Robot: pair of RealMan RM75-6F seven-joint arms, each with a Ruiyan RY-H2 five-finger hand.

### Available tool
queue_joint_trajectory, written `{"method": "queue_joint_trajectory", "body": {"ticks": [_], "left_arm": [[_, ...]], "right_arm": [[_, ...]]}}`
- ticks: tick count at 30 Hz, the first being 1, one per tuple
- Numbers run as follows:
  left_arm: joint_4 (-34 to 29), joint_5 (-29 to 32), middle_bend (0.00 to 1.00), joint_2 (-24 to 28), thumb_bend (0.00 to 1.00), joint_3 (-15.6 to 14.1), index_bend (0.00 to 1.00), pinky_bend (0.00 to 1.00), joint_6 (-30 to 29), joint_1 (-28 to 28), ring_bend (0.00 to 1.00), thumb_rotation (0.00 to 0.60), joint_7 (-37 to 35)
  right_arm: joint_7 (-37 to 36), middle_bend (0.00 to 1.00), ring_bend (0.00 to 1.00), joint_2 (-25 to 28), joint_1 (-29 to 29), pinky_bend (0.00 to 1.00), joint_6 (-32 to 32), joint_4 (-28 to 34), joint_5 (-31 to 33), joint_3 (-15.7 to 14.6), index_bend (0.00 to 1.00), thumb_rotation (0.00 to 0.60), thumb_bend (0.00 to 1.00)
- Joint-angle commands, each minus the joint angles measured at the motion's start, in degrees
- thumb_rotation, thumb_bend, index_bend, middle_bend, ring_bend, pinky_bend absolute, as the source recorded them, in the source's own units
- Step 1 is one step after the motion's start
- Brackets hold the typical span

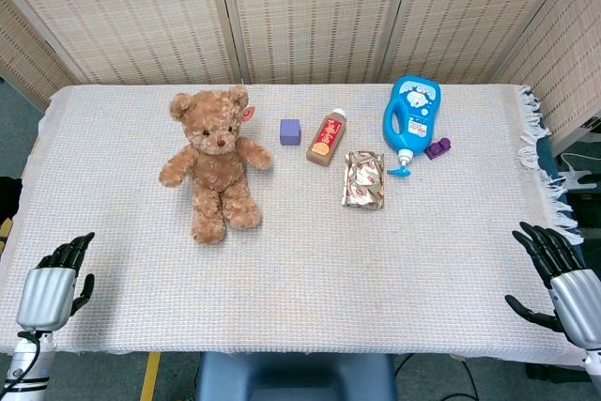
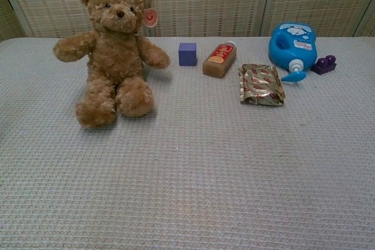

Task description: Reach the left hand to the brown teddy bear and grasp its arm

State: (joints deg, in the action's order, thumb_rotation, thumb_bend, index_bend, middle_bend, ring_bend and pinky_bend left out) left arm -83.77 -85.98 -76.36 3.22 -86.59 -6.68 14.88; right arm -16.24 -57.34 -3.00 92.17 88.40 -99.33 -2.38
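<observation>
A brown teddy bear (image 1: 215, 161) (image 2: 113, 48) sits on the table at the back left, facing forward, with both arms spread out to its sides. A round tag hangs at its ear. My left hand (image 1: 56, 281) hovers above the table's front left corner, well short of the bear, holding nothing, its fingers apart. My right hand (image 1: 556, 277) hovers above the front right corner, likewise empty with fingers spread. Neither hand shows in the chest view.
Right of the bear lie a purple cube (image 1: 290, 131), a brown bottle (image 1: 326, 137), a foil packet (image 1: 363, 179), a blue detergent bottle (image 1: 410, 119) and a small purple block (image 1: 438, 147). A white woven cloth (image 1: 300, 269) covers the table. Folding screens stand behind.
</observation>
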Motion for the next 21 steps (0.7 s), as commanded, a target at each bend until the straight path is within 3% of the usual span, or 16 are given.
{"method": "queue_joint_trajectory", "body": {"ticks": [1, 7, 12, 18, 21], "left_arm": [[0.07, -0.06, 0.15, 0.04, 0.48, -0.01, 0.09, 0.4, -0.1, 0.02, 0.21, 0.6, 0.09], [0.22, 0.41, 0.15, -0.44, 0.48, 0.18, 0.08, 0.39, 0.25, -0.15, 0.21, 0.6, 0.16], [3.14, 2.07, 0.14, -3.32, 0.48, 2.53, 0.02, 0.39, 0.31, -1.34, 0.2, 0.6, 0.22], [5.4, 6.93, 0.01, -6.37, 0.47, 6.36, 0.0, 0.28, 5.73, -5.01, 0.06, 0.6, -3.2], [5.51, 8.6, 0.0, -7.3, 0.44, 7.47, 0.0, 0.27, 8.29, -6.73, 0.01, 0.6, -4.0]], "right_arm": [[0.0, 0.0, 0.0, 0.05, -0.33, 0.05, -0.87, 0.31, 0.33, -0.04, 0.0, 0.6, 0.09], [0.36, 0.0, 0.0, 0.2, -0.47, 0.06, -1.71, 0.76, 0.14, -0.49, 0.0, 0.6, 0.09], [0.16, 0.0, 0.0, -0.39, -0.66, 0.05, -0.96, 0.53, -0.26, -0.01, 0.0, 0.6, 0.09], [-1.3, 0.0, 0.0, -2.42, -1.02, 0.05, 0.95, -1.79, -0.5, 1.27, 0.0, 0.6, 0.09], [-1.98, 0.0, 0.0, -2.16, -1.35, 0.05, 0.35, -1.69, -0.18, 1.29, 0.0, 0.6, 0.09]]}}
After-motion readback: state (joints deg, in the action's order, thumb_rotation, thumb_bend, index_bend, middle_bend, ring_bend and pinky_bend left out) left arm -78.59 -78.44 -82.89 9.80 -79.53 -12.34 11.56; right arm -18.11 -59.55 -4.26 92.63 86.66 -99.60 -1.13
